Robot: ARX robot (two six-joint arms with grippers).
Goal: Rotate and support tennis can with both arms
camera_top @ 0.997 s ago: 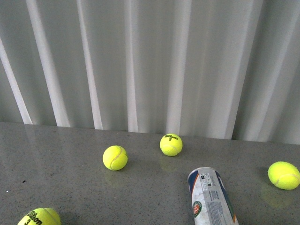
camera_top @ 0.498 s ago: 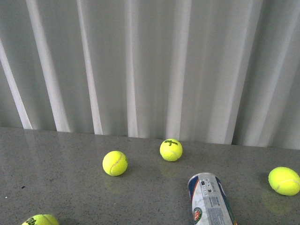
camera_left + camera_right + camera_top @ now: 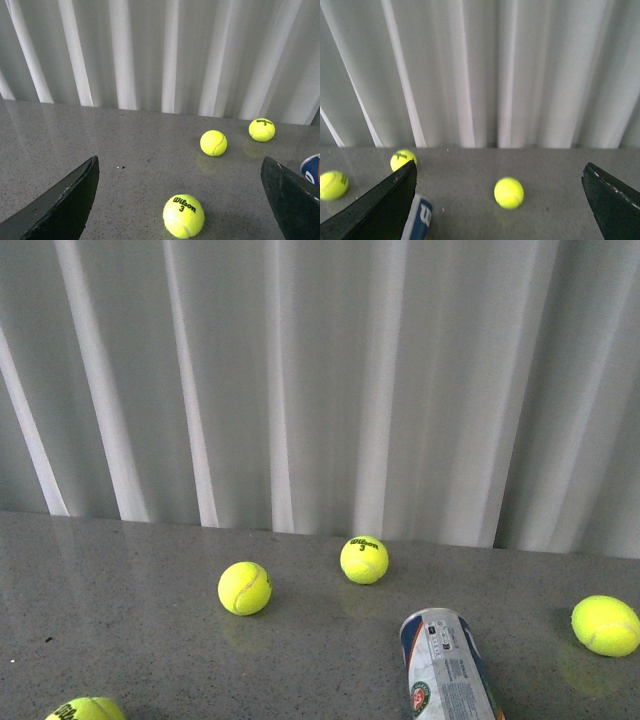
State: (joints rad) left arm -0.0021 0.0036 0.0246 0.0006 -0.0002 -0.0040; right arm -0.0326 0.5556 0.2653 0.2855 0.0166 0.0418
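Note:
The tennis can (image 3: 446, 665) lies on its side on the grey table, its silver-rimmed end facing away from me; the front view's lower edge cuts it off. Neither arm shows in the front view. My left gripper (image 3: 179, 161) is open above the table, with a "Wilson 3" ball (image 3: 183, 215) between its wide-spread fingers and untouched; a blue sliver of the tennis can (image 3: 311, 167) peeks out beside one finger. My right gripper (image 3: 499, 165) is open too, and the can's blue-and-white end (image 3: 421, 216) lies next to one finger (image 3: 385, 205), apart from the other.
Loose yellow-green tennis balls lie around the can (image 3: 244, 588) (image 3: 364, 559) (image 3: 605, 625), and one more ball (image 3: 85, 708) sits at the near left. A white pleated curtain (image 3: 320, 380) hangs along the table's far edge. A ball (image 3: 509, 192) lies ahead between the right fingers.
Balls and can sit slightly lower in the front view than a second ago, as if the view tilted up. Over the last half second nothing has visibly moved.

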